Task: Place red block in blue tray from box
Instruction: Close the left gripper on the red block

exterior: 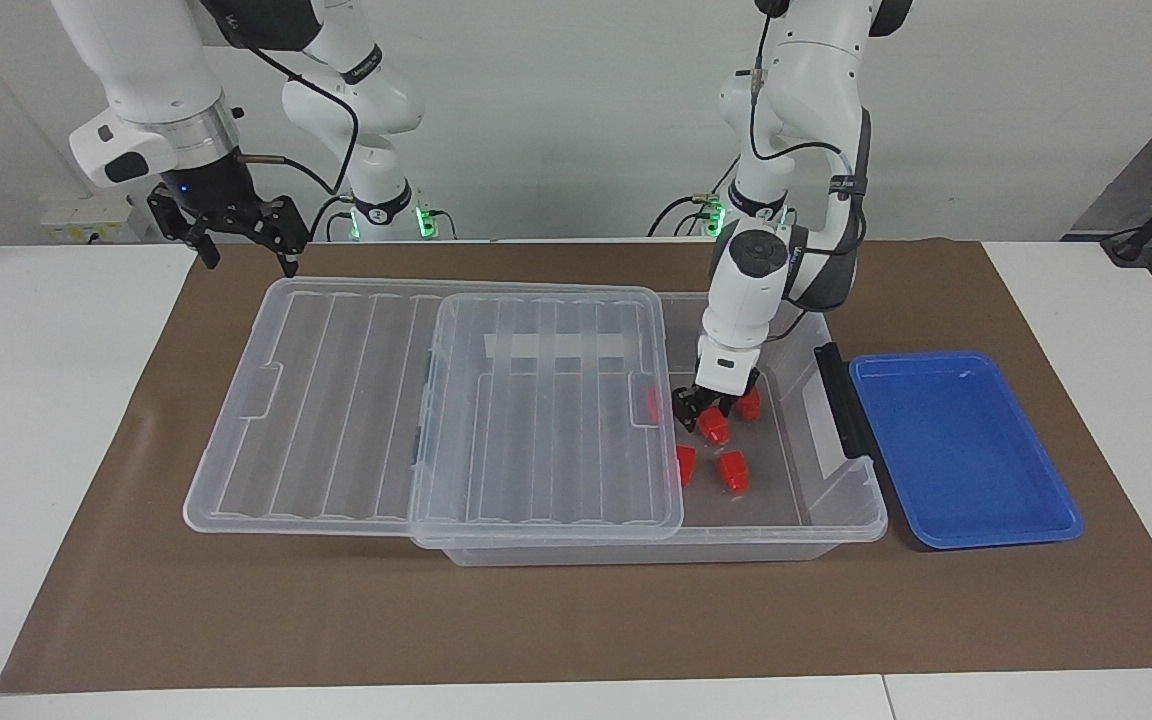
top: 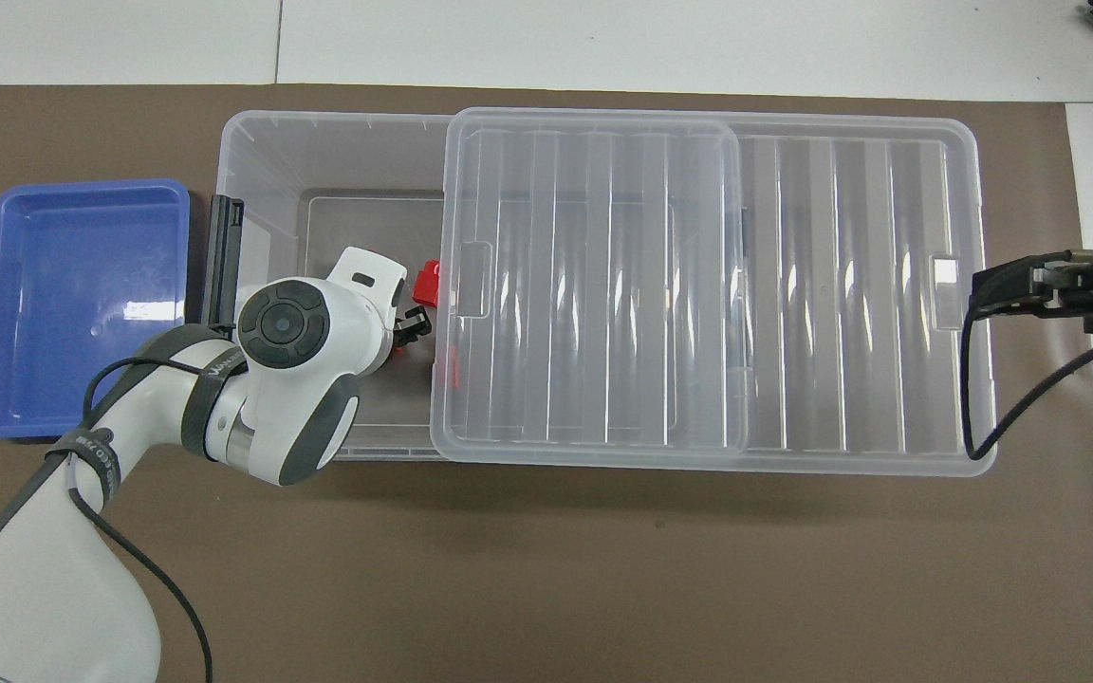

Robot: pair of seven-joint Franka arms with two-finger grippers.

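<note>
Red block (exterior: 714, 428) sat right between my left gripper (exterior: 702, 414) tips, inside the box (exterior: 841, 505).
I read the fingers as narrow around it; the right gripper (exterior: 241, 245) waited, spread wide.

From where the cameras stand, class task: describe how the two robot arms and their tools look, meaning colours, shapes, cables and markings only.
Both arms are glossy white with rounded segments and dark grey joint bands. The left arm has a round dark joint cap and a black cable strapped along it. The right arm has a silver wrist ring. The left tool and right tool are black, with two fingers each.
</note>
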